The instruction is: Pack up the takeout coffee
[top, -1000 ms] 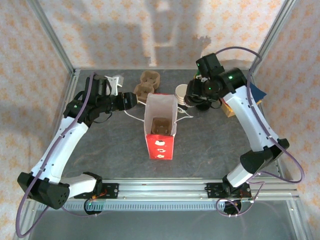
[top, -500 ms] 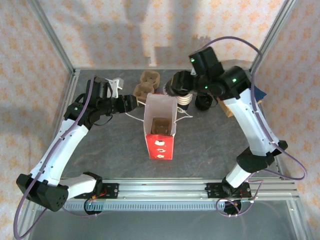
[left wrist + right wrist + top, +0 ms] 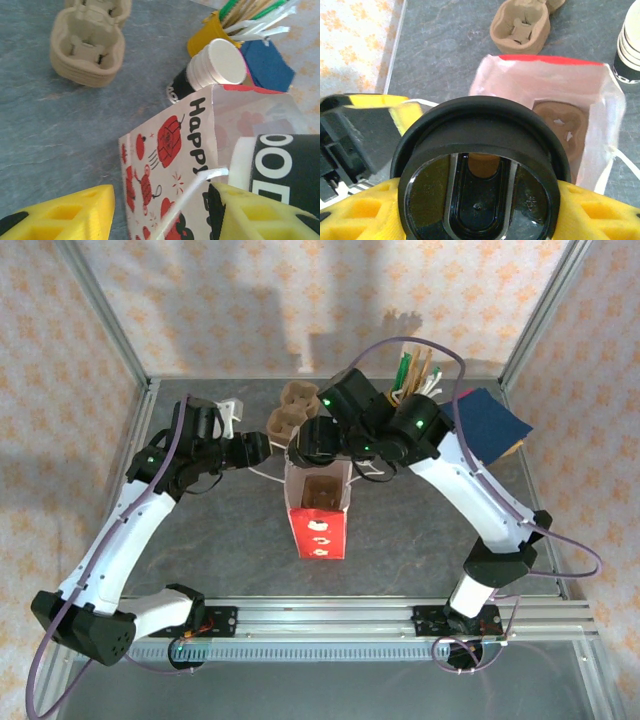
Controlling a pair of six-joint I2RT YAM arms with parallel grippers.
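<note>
1. Hanging above the far edge of the bag's open mouth, the takeout coffee (image 3: 479,170) sits in the right gripper (image 3: 318,443). Its round dark end faces the right wrist camera. The left wrist view shows its black printed band and white part from the side.
2. The right gripper's yellow fingers (image 3: 600,212) press the cup from both sides, spread only as wide as the cup.
3. The gift bag (image 3: 320,532), red and white with a "HAPPY" print, stands upright mid-table. A brown cup carrier (image 3: 322,492) lies at its bottom.
4. The left gripper (image 3: 161,202) is at the bag's far left corner, its fingers well apart and clamping nothing. The bag's white cord handle (image 3: 182,197) runs between them.
5. Far left of the bag, a stack of carriers (image 3: 292,410) rests on the grey table (image 3: 200,540).
6. Far right of the bag are a stack of paper cups (image 3: 215,67), a yellow cup (image 3: 207,42) of stirrers and cutlery, and blue napkins (image 3: 490,420).
</note>
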